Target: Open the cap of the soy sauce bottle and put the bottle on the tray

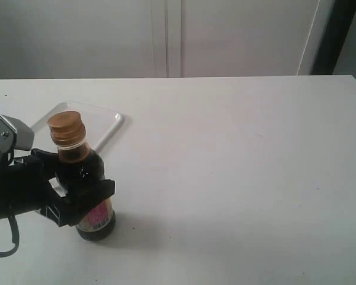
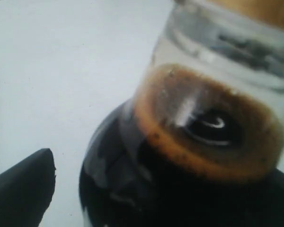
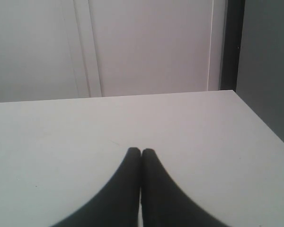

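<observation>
The soy sauce bottle [image 1: 97, 217] stands upright on the white table, just in front of the tray [image 1: 111, 122], not on it. Its golden-brown cap [image 1: 66, 127] is closed. My left gripper [image 1: 86, 176] straddles the bottle's dark shoulder, one finger behind it and one in front. In the left wrist view the bottle [image 2: 199, 127] fills the frame, the cap [image 2: 270, 9] shows at the edge, and a strip of bare table separates one fingertip [image 2: 33, 179] from the glass. My left gripper [image 2: 165, 170] reads as open. My right gripper [image 3: 141, 151] is shut and empty over bare table.
The tray lies at the table's back left, behind the bottle. A white wall with a door frame [image 1: 166, 35] runs behind the table's far edge. The right arm does not appear in the exterior view.
</observation>
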Controlling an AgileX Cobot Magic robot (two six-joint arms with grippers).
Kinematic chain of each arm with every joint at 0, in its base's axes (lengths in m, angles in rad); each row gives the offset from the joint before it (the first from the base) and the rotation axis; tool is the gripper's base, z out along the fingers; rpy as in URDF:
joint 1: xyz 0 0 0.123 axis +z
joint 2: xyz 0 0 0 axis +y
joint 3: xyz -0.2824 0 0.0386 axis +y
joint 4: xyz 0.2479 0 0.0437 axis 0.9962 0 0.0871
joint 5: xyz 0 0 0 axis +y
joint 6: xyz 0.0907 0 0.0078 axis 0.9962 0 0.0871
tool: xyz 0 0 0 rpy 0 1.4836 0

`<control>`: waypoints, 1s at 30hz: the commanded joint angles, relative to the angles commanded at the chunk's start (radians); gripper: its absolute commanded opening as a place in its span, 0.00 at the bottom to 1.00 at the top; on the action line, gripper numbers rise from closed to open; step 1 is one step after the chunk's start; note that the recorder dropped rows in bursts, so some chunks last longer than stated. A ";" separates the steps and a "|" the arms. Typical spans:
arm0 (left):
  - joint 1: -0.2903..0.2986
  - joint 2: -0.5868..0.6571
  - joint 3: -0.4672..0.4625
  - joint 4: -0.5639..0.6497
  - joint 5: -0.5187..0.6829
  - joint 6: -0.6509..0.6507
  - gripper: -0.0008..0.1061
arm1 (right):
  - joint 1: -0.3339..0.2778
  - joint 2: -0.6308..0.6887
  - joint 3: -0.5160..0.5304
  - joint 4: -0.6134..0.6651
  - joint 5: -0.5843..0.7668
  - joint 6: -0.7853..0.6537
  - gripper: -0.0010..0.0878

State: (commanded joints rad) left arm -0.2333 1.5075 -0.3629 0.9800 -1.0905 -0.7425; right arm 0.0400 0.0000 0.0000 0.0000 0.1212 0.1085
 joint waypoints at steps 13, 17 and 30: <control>0.000 0.053 0.000 0.025 -0.014 0.071 0.55 | 0.000 0.000 0.000 0.000 -0.078 0.000 0.01; 0.000 0.053 0.000 0.069 -0.007 0.073 0.22 | 0.000 0.000 0.000 0.000 -0.121 0.011 0.01; 0.000 0.053 0.000 0.106 -0.007 0.118 0.01 | 0.000 0.000 0.000 0.000 -0.179 0.501 0.01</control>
State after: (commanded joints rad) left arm -0.2333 1.5602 -0.3629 1.0862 -1.0979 -0.6249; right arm 0.0400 0.0000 0.0000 0.0000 -0.0582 0.6095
